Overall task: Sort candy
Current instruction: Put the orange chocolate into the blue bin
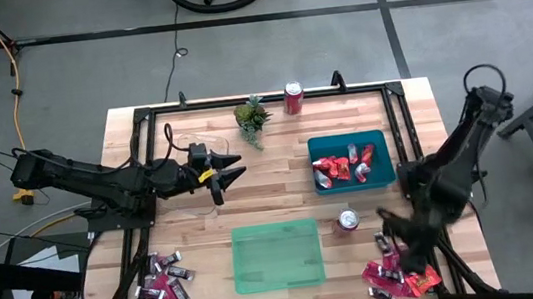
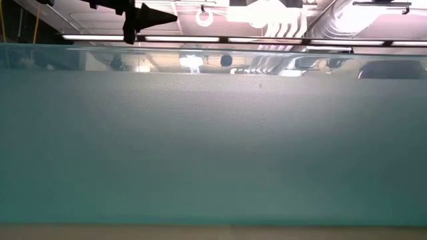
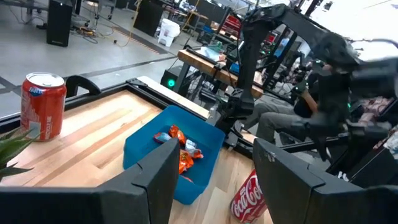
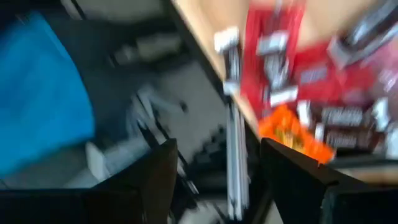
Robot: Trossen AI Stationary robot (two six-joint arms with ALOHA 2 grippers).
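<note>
Now | right hand (image 1: 393, 228) apart above candy (image 1: 398, 273) at table corner | left hand (image 1: 231, 168) apart, mid-table

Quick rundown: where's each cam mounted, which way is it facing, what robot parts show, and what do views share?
High: overhead, straight down; both arms, left gripper, right gripper, green tray.
Low: tabletop level, blocked by a teal wall; one gripper at top.
Left wrist: past its open fingers toward the blue tray and the far arm.
Right wrist: over the candy pile, open fingers below.
Shared: high and left wrist both show blue tray, soda cans.
</note>
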